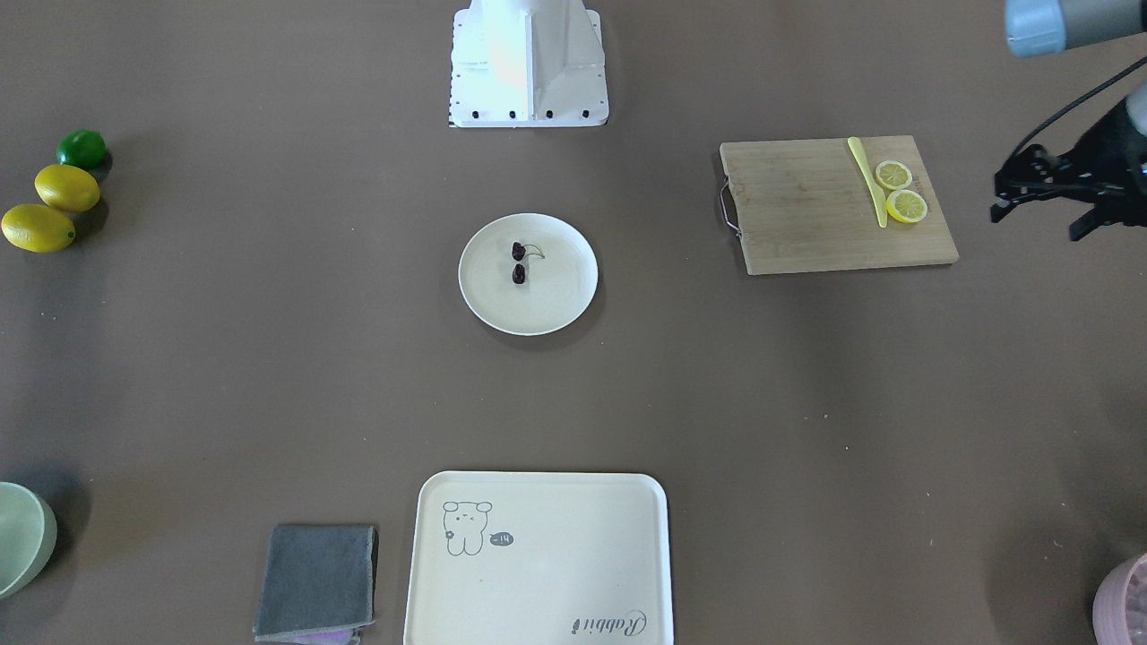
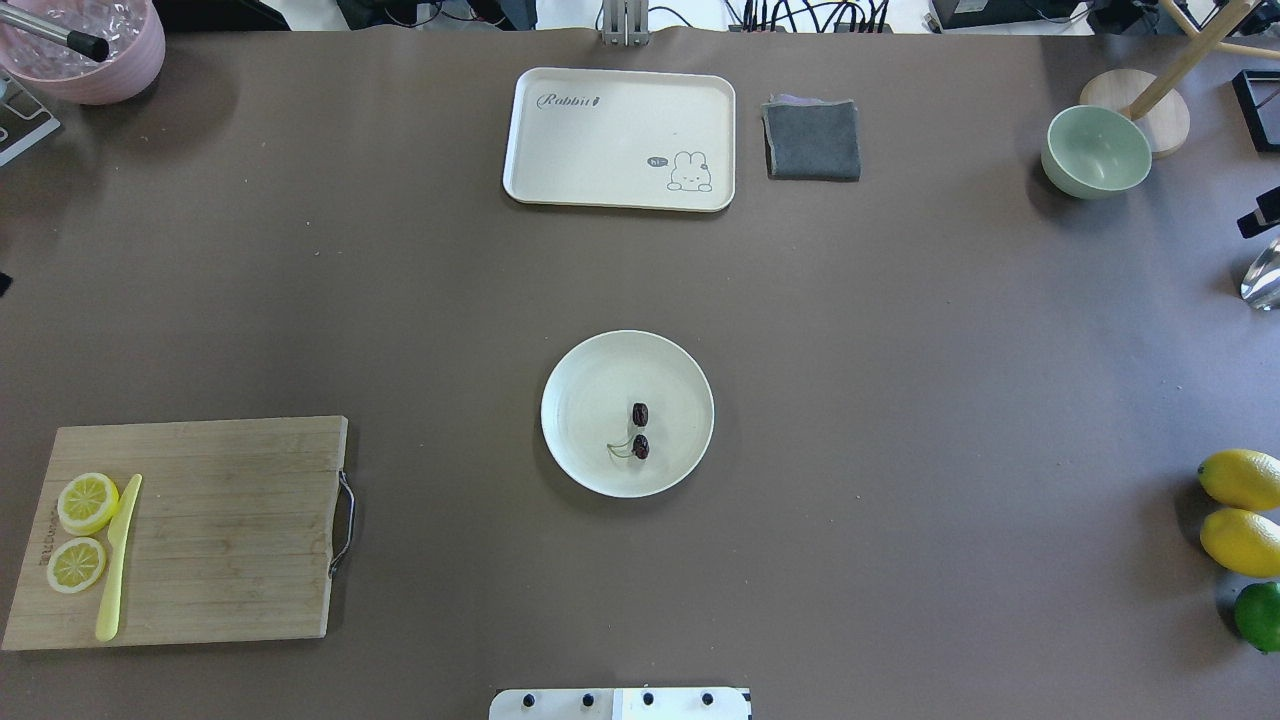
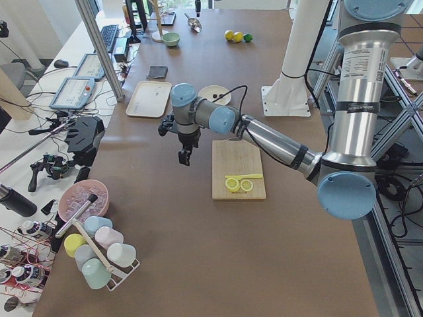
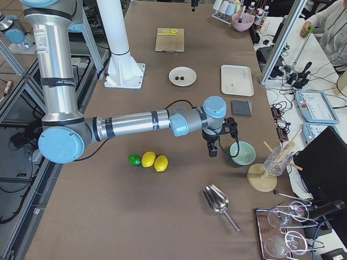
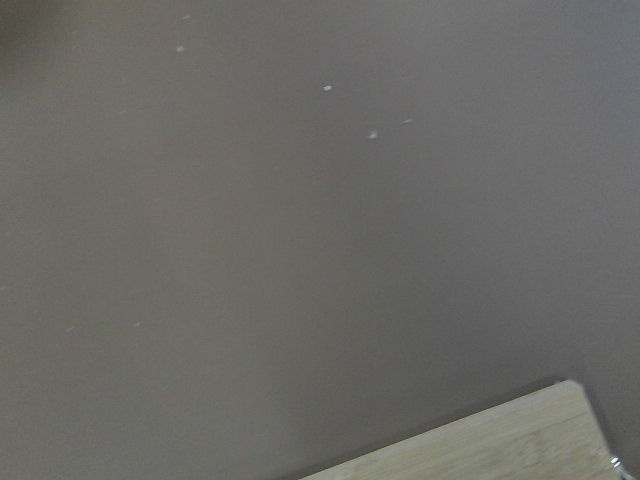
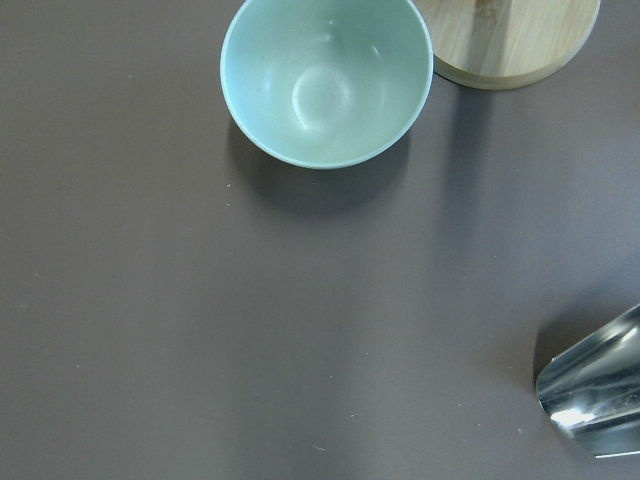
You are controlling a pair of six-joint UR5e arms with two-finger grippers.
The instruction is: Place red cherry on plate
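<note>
The red cherry [image 1: 519, 262] [image 2: 639, 430], two dark round fruits on a thin green stem, lies on the round cream plate [image 1: 564, 305] [image 2: 585, 380] at the table's middle. No gripper touches either one. My left gripper [image 1: 1039, 224] [image 3: 184, 155] hangs above bare table beyond the cutting board's far end, well away from the plate. Its fingers stand apart and hold nothing. My right gripper [image 4: 213, 151] points down beside the pale green bowl [image 4: 242, 153], and it is open.
A wooden cutting board [image 1: 806, 215] carries two lemon slices [image 1: 901, 190] and a yellow knife [image 1: 867, 179]. A rabbit tray [image 1: 538, 573] and grey cloth [image 1: 315, 580] sit at the far edge. Lemons and a lime [image 1: 54, 197], a metal scoop [image 6: 595, 400] and a pink bowl [image 2: 85, 50] are at the table's ends.
</note>
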